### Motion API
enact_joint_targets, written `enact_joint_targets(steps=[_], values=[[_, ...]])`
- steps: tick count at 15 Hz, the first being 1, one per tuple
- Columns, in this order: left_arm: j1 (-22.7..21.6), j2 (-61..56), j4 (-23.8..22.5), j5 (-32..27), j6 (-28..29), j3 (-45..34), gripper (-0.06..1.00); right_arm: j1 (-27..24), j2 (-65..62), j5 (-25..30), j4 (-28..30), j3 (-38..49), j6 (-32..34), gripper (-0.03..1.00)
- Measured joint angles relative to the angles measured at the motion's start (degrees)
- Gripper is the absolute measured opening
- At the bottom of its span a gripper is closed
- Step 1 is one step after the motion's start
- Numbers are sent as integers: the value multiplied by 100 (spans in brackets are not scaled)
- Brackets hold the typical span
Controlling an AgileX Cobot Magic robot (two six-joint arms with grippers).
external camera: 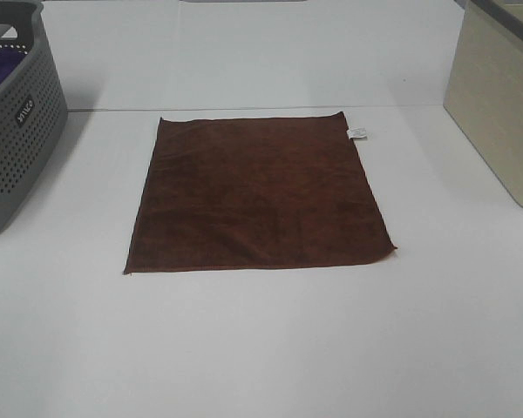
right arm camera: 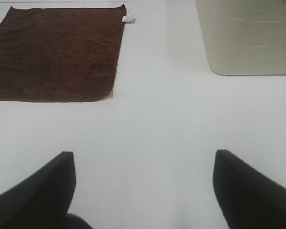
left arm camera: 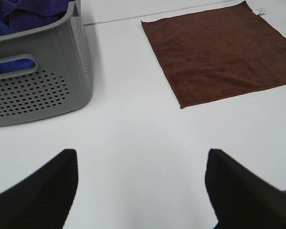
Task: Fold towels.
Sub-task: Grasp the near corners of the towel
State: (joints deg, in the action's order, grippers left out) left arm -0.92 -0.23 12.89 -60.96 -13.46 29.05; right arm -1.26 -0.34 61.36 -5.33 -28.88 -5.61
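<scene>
A dark reddish-brown towel [external camera: 257,193] lies flat and spread open in the middle of the white table, with a small white tag [external camera: 357,133] at its far right corner. It also shows in the left wrist view [left arm camera: 221,52] and the right wrist view [right arm camera: 55,52]. Neither gripper shows in the exterior high view. My left gripper [left arm camera: 140,191] is open and empty above bare table, short of the towel's near left corner. My right gripper [right arm camera: 143,191] is open and empty above bare table, short of the towel's near right corner.
A grey perforated basket [external camera: 13,131] holding purple cloth [left arm camera: 19,14] stands at the table's left. A beige bin [external camera: 497,96] stands at the right. A seam in the table [external camera: 244,109] runs just behind the towel.
</scene>
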Motion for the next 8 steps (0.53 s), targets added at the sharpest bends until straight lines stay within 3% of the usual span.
enact_joint_targets(steps=[8], values=[[0, 0, 0, 0, 0, 0, 71, 0, 0, 0, 0, 0, 0, 75]])
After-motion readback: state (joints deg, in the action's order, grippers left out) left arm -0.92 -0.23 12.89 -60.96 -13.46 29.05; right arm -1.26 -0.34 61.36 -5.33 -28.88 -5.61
